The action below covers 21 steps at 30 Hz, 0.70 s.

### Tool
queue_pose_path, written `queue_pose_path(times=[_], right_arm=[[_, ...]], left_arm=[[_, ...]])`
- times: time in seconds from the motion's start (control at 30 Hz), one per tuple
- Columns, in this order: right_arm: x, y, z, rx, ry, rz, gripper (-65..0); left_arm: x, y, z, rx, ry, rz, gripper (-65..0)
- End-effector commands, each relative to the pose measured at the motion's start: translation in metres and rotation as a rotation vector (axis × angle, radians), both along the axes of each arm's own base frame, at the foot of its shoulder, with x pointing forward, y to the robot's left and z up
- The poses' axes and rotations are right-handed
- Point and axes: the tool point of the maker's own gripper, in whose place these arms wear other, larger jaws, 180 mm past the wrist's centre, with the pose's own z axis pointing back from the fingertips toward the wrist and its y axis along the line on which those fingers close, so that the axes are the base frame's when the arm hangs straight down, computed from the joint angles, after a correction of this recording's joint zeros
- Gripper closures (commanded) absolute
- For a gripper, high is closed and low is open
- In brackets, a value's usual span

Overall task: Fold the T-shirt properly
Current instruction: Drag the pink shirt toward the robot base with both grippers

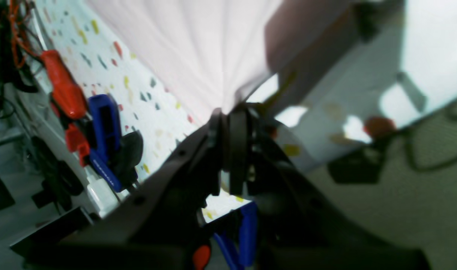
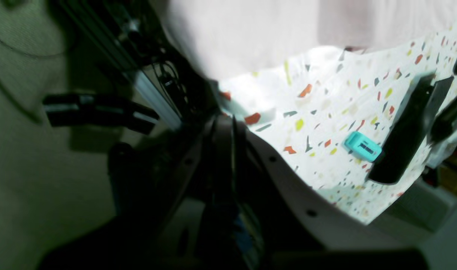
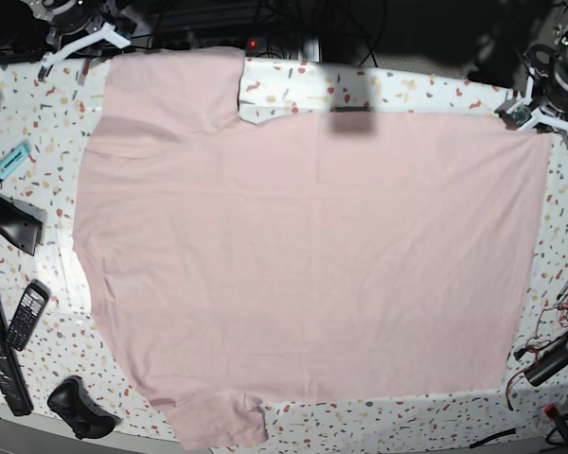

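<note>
The pale pink T-shirt (image 3: 303, 265) lies spread flat and plain side up over most of the speckled table (image 3: 47, 132), one sleeve at the far left, one at the near edge. At the far right corner my left gripper (image 3: 530, 115) is shut on the shirt's hem corner. In the left wrist view the cloth (image 1: 198, 48) fans out in folds from the closed fingertips (image 1: 228, 116). At the far left my right gripper (image 3: 76, 43) is shut beside the sleeve. In the right wrist view the blurred fabric (image 2: 251, 33) narrows down towards the closed fingers (image 2: 224, 123).
A teal marker (image 3: 11, 161) (image 2: 363, 146), a black holder (image 3: 9, 219), a remote (image 3: 26, 314), a long black bar (image 3: 0, 350) and a black lump (image 3: 76, 409) line the left edge. Red and blue clamps (image 1: 63, 90) and cables (image 3: 559, 355) sit at the right edge.
</note>
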Motion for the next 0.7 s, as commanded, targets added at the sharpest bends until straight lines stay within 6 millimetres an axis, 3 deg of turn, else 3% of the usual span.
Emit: queue_pose_path(times=[0.0, 0.13, 0.27, 0.33, 0.5, 0.67], right_arm=[[0.013, 0.001, 0.011, -0.002, -0.06, 0.009, 0.0], [0.034, -0.009, 0.018, -0.035, -0.116, -0.035, 0.0], [0.055, -0.005, 0.026, -0.013, -0.177, -0.028, -24.0], [0.063, 0.003, 0.028, 0.031, -0.199, -0.009, -32.5], [0.048, 0.01, 0.002, 0.109, -0.044, 0.007, -34.0], [0.044, 0.012, -0.006, 0.16, -0.023, -0.004, -34.0]], left_arm=[[0.008, 0.0, 0.009, -0.002, -0.023, -0.021, 0.0], [0.016, -0.004, 0.013, -0.012, -0.046, -0.021, 0.0], [0.016, -0.004, 0.012, -0.01, -0.045, -0.018, 0.0], [0.016, -0.004, 0.012, -0.01, -0.044, -0.018, 0.0], [0.016, -0.004, 0.012, -0.01, -0.044, -0.018, 0.0], [0.016, -0.004, 0.013, -0.011, -0.046, -0.019, 0.0]])
